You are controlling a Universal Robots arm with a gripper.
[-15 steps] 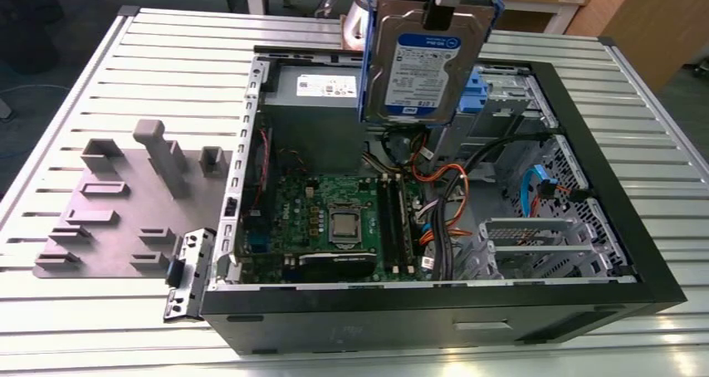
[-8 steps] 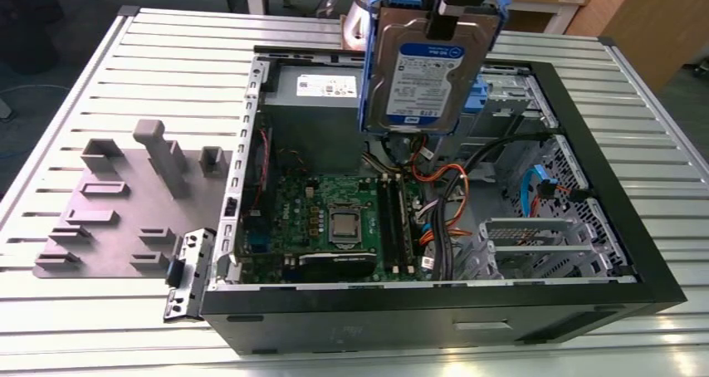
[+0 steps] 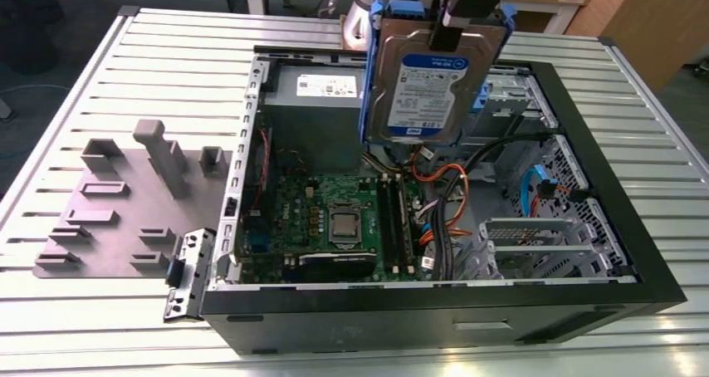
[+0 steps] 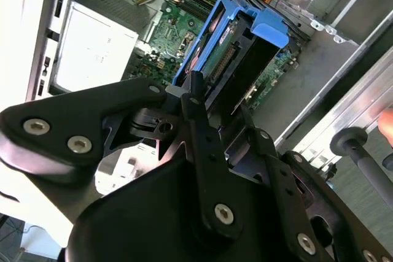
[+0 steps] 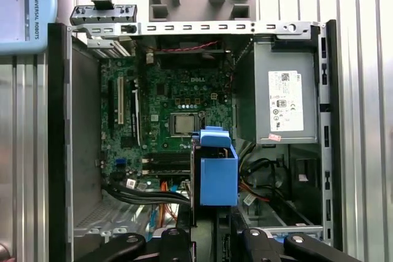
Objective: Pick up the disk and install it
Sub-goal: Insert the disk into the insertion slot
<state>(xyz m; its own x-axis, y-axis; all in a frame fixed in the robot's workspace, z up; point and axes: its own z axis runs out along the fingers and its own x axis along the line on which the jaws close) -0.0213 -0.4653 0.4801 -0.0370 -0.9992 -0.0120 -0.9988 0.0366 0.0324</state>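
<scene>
The disk (image 3: 427, 86), a silver drive with a white-and-blue label in a bright blue carrier, hangs upright above the open computer case (image 3: 620, 227), over its back half. My gripper (image 3: 457, 24) is shut on the disk's top edge. In the second wrist view the black fingers (image 4: 198, 99) clamp the disk (image 4: 224, 53) edge-on, with the motherboard below it. The first wrist view looks straight down past the gripper (image 5: 209, 237) at the blue carrier of the disk (image 5: 218, 173), which hovers over the cables beside the power supply.
Inside the case lie the motherboard (image 3: 332, 219), the grey power supply (image 3: 315, 86), orange and black cables (image 3: 443, 203) and a metal drive cage (image 3: 532, 244). A grey fixture plate with posts (image 3: 111, 211) sits at the exterior view's left on the slatted table (image 3: 78, 327). A small bracket (image 3: 188, 273) leans at the case's corner.
</scene>
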